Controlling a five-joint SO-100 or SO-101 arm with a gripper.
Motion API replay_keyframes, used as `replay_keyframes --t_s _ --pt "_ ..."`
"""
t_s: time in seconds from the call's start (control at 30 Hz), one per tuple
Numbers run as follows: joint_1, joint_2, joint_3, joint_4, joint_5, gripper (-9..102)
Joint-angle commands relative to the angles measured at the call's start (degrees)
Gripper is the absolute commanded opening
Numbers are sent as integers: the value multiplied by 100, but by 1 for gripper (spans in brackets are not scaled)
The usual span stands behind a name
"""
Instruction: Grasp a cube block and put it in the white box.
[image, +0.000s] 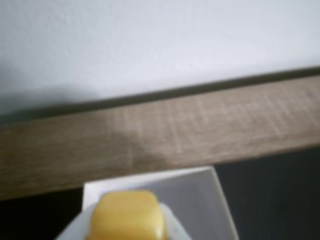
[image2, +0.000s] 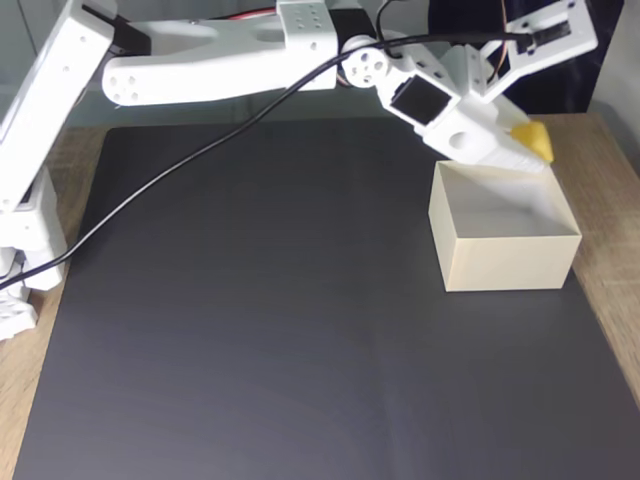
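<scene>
The yellow cube block (image2: 537, 140) hangs in the air over the far rim of the white box (image2: 505, 262), at the right of the fixed view. My gripper (image2: 528, 150) is shut on it, reaching in from the upper left. In the wrist view the cube block (image: 127, 216) sits at the bottom centre between white fingers (image: 170, 227). An inner corner of the white box (image: 200, 200) lies just beyond and below it. The box looks empty inside.
A black mat (image2: 260, 320) covers most of the wooden table (image2: 610, 300). The arm's base (image2: 30, 230) stands at the left edge, and a black cable (image2: 180, 165) sags across the mat. A wooden strip and a white wall (image: 160, 45) lie ahead in the wrist view.
</scene>
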Motion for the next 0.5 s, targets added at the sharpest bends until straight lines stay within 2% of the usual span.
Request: replay_keyframes --t_s 0.0,0.33,0.47 --pt "-97 53 -299 88 26 4" --pt "-53 -62 -299 202 35 7" --pt "0 -53 -299 202 62 21"
